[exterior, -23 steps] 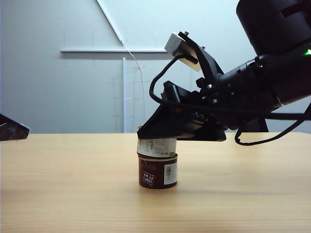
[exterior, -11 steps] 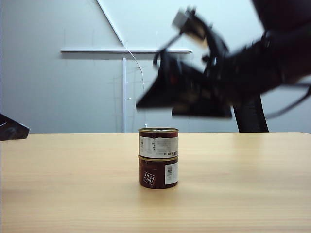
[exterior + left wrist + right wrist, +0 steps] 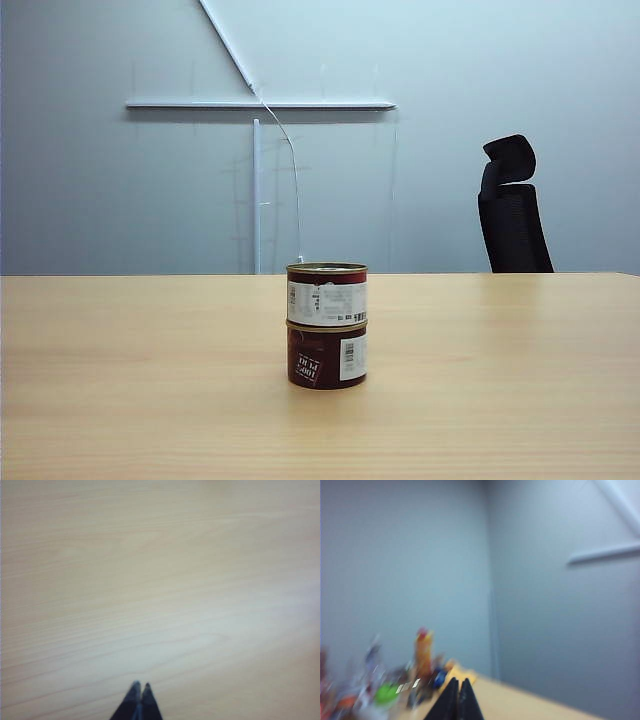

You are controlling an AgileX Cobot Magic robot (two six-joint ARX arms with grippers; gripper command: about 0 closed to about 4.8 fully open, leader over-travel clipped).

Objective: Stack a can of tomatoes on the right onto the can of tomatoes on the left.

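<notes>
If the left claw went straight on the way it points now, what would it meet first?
Probably the wooden table: the left claw, shut, points over bare tabletop with nothing else in its line. How far off the surface lies is unclear.

Light wood-grain bench. Two dark red cans: upper can with white label band and gold lid, lower can with white print and white barcode panel. Left gripper and right gripper black. Black chair, pale grey-blue wall.
</notes>
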